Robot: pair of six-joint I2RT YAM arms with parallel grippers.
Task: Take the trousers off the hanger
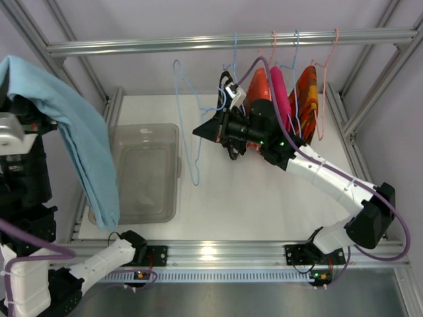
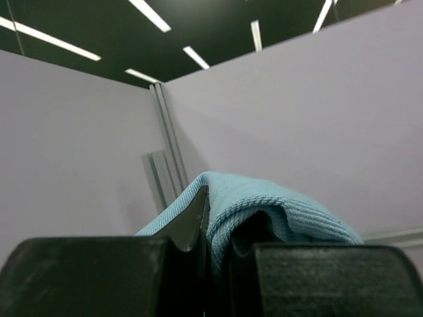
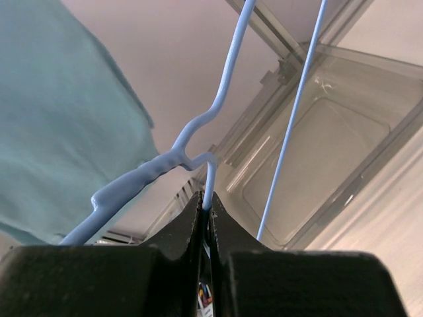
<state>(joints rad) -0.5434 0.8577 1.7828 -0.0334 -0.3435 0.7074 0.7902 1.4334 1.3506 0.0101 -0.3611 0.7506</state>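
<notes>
White tabletop (image 1: 264, 198) inside a metal frame, seen from above, with a rail (image 1: 198, 45) across the far side. At the left, the left arm (image 1: 26, 178) holds light blue trousers (image 1: 86, 139) high. Their lower end shows in front of the left side of a clear bin (image 1: 145, 127), apart from every hanger. The right arm (image 1: 330, 178) reaches toward a bare blue hanger (image 1: 195, 168) between the bin and some orange and pink clothes (image 1: 277, 92) hung further right. The right end effector (image 1: 200, 131) meets the hanger's wire.

The trousers look free of the hanger, so the step in hand seems to be carrying them clear and setting them down. To do it well, the right arm should steady the hanger while the left arm moves the cloth away from it. The left arm should then lower the loose hem into the bin and let go only once the weight rests there.

Left wrist view: plain grey walls (image 2: 297, 119) behind. The left end effector (image 2: 221, 254) is pinched nearly together on a fold of the trousers (image 2: 264, 198), which bulges up between its two black fingers (image 2: 86, 271).

Right wrist view: the right end effector (image 3: 208, 218) is clamped tight on the thin blue wire just below the hanger's (image 3: 192, 132) twisted neck. The trousers (image 3: 59, 119) fill the left side as a blue-green sheet. Whether they touch the hanger I cannot tell. The bin (image 3: 330, 132) lies behind at the right.
</notes>
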